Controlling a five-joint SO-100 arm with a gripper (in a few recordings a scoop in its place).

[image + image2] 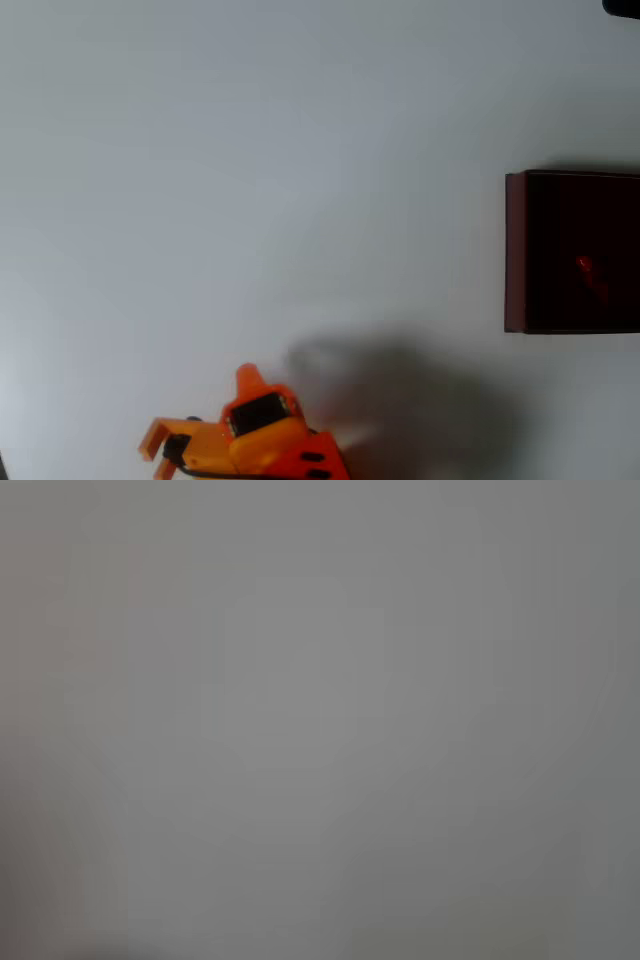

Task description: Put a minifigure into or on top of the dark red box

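Down at the bottom left of the overhead view the orange gripper [165, 445] sits low over the white table [250, 180], its fingers closed and nothing between them, well apart from anything it might act on. Over at the right edge, mid-height, stands the dark red box [515, 250], and a small red shape in its dark interior looks like the minifigure [588, 270] lying inside, so the job appears done and the arm parked clear.

Overhead, the minifigure [588, 270] lies in the box [514, 250], right of the arm [250, 435].
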